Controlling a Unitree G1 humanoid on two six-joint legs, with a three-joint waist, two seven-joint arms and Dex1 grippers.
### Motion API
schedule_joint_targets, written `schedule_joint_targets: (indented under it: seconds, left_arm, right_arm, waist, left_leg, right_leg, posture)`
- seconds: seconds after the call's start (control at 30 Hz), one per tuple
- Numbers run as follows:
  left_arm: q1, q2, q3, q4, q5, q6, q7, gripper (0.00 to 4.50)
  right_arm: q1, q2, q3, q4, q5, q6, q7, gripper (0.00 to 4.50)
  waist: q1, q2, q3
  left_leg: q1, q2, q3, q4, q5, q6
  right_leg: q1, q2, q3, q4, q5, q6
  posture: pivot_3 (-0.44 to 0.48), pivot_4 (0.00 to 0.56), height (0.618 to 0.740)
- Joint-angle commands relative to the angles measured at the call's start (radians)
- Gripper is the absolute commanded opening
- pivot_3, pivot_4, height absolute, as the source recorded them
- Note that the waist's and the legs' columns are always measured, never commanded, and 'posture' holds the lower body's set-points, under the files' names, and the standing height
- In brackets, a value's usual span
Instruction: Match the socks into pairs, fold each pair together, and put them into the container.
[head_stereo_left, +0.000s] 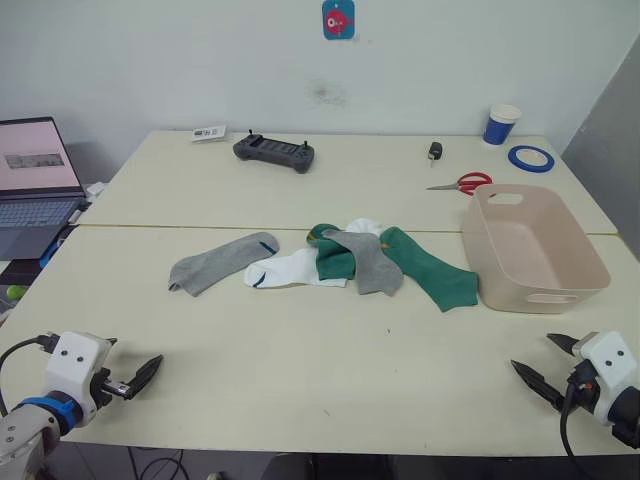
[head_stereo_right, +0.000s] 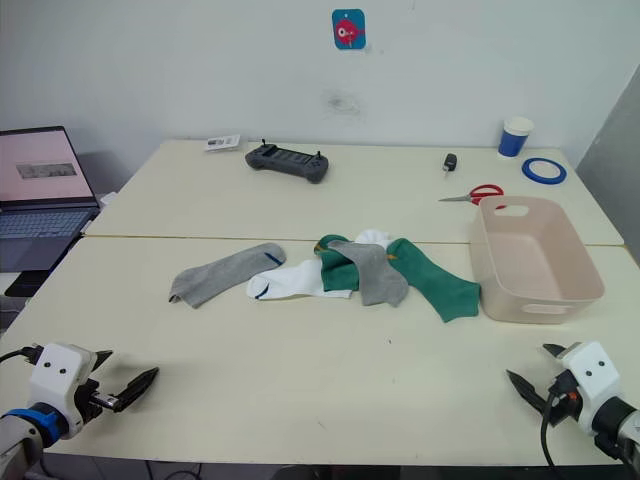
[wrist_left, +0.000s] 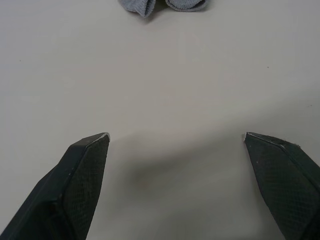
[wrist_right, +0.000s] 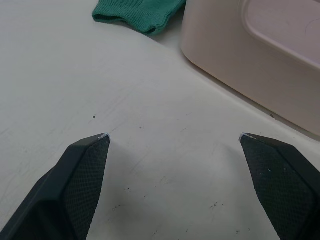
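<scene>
Several socks lie in a loose heap at the table's middle. A grey sock (head_stereo_left: 222, 262) lies apart on the left, beside a white sock with a navy stripe (head_stereo_left: 290, 270). Two dark green socks (head_stereo_left: 335, 258) (head_stereo_left: 430, 270) cross under another grey sock (head_stereo_left: 372, 262), and a second white sock (head_stereo_left: 363, 227) peeks out behind them. The pinkish-beige container (head_stereo_left: 530, 247) stands to their right with nothing inside. My left gripper (head_stereo_left: 140, 375) hovers open near the front left edge. My right gripper (head_stereo_left: 532, 352) is open at the front right, just before the container (wrist_right: 260, 45) and a green sock's cuff (wrist_right: 140, 12).
At the table's back are a black controller (head_stereo_left: 274, 152), a small card (head_stereo_left: 208, 133), a key fob (head_stereo_left: 435, 151), red scissors (head_stereo_left: 462, 183), a blue tape roll (head_stereo_left: 530, 157) and a paper cup (head_stereo_left: 501, 125). An open laptop (head_stereo_left: 35, 185) sits off the left side.
</scene>
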Motion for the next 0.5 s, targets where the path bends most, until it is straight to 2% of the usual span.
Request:
schedule_joint_targets:
  seconds: [0.03, 0.17, 0.37, 0.5]
  left_arm:
    - [0.008, 0.0, 0.013, -0.04, -0.02, 0.014, -0.003, 4.5]
    - [0.018, -0.006, 0.018, -0.056, -0.027, 0.034, 0.008, 4.5]
    - [0.019, -0.002, 0.067, -0.088, -0.163, 0.084, -0.084, 4.5]
    - [0.017, 0.004, 0.065, -0.088, -0.166, 0.08, -0.088, 4.5]
  right_arm:
    - [0.0, -0.004, -0.028, -0.016, 0.007, -0.01, -0.003, 4.45]
    - [0.003, -0.007, -0.033, -0.009, 0.01, -0.015, 0.005, 4.45]
    - [-0.016, 0.001, -0.049, 0.036, 0.028, -0.017, 0.005, 4.45]
    - [-0.027, 0.007, -0.059, 0.054, 0.064, -0.015, 0.02, 4.45]
  waist:
    - [0.0, 0.0, 0.0]
    - [0.0, 0.0, 0.0]
    - [0.0, 0.0, 0.001]
    - [0.0, 0.002, 0.001]
  left_leg:
    - [0.0, 0.0, 0.0, 0.0, 0.0, 0.0]
    - [0.0, 0.0, 0.0, 0.0, 0.0, 0.0]
    - [0.0, 0.0, 0.0, 0.0, 0.0, 0.0]
    - [0.0, 0.0, 0.0, 0.0, 0.0, 0.0]
  right_leg:
    - [0.0, 0.0, 0.0, 0.0, 0.0, 0.0]
    - [0.0, 0.0, 0.0, 0.0, 0.0, 0.0]
    - [0.0, 0.0, 0.0, 0.0, 0.0, 0.0]
    - [0.0, 0.0, 0.0, 0.0, 0.0, 0.0]
  posture:
    - [0.0, 0.15, 0.74]
    - [0.0, 0.15, 0.74]
    - [0.0, 0.15, 0.74]
    - [0.0, 0.15, 0.74]
